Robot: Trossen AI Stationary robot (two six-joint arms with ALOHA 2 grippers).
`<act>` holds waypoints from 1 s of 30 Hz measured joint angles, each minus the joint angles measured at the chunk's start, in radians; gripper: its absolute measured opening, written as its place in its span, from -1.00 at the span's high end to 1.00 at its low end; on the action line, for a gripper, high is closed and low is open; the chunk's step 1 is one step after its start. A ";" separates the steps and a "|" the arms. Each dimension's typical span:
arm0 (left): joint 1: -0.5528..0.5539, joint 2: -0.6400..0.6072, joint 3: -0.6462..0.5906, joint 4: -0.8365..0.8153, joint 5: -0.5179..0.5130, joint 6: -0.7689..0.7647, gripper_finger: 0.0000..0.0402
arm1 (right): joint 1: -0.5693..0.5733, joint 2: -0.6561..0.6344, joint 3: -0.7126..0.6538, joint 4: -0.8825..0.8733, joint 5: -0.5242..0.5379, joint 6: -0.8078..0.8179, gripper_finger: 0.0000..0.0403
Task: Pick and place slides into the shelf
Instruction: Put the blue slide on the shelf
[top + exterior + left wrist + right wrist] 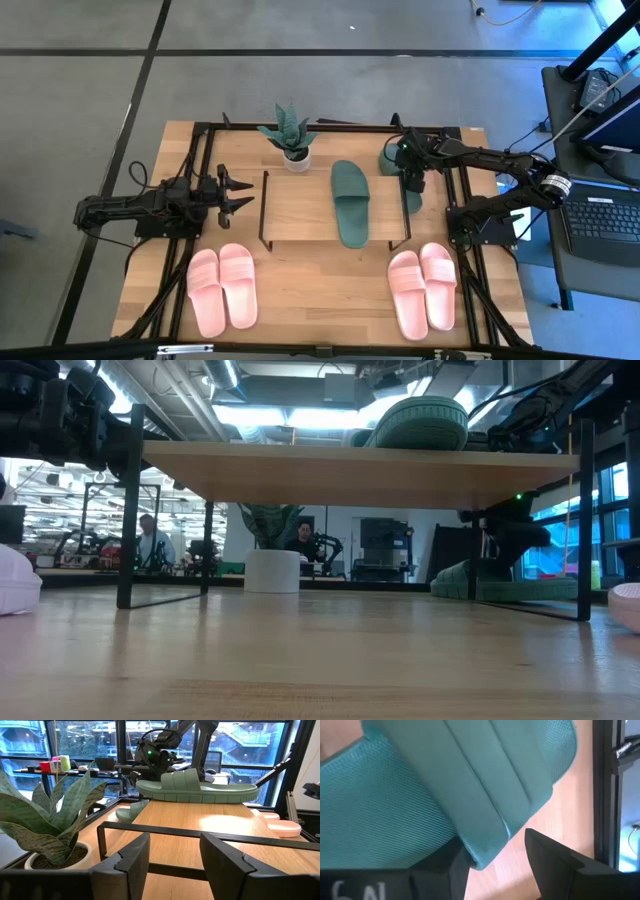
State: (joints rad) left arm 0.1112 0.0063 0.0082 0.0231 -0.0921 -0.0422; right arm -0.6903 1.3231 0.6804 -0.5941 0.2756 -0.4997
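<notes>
Dark green, one slide (351, 203) lies flat on the shelf (300, 205) top board. Its mate (410, 190) sits on the wooden surface (320, 290) just off the shelf's right end, where the right hand (413, 180) hangs over it, fingers spread at its strap, not clamped. The left hand (238, 193) waits open left of the shelf. Two pink pairs (222, 288) (422, 288) lie in front, across the table from the potted plant (290, 135).

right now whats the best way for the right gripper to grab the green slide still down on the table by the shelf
Take the second green slide by its wide strap, coming straight down from above. It lies flat on the table beside the shelf, strap raised above the sole, so one finger can likely slip under it. The right gripper already hovers over it, open; in the right wrist view the slide fills the frame.
</notes>
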 joint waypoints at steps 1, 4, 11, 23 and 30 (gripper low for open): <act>0.000 0.000 0.000 0.000 0.000 0.000 0.17 | 0.000 0.000 0.000 0.000 0.000 0.013 0.08; 0.000 0.000 0.000 0.000 0.000 0.000 0.17 | 0.000 0.000 0.000 -0.002 0.000 0.061 0.08; 0.000 0.000 0.000 0.000 0.000 0.000 0.17 | 0.000 0.000 0.000 0.007 0.001 0.050 0.08; 0.000 0.000 0.000 0.000 0.000 -0.001 0.17 | 0.000 0.000 0.000 0.023 0.001 0.054 0.25; 0.000 0.000 0.000 0.000 0.000 -0.002 0.17 | 0.000 -0.001 0.000 0.027 0.011 0.054 0.84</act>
State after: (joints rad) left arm 0.1109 0.0063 0.0082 0.0231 -0.0921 -0.0444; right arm -0.6903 1.3220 0.6800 -0.5671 0.2869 -0.4458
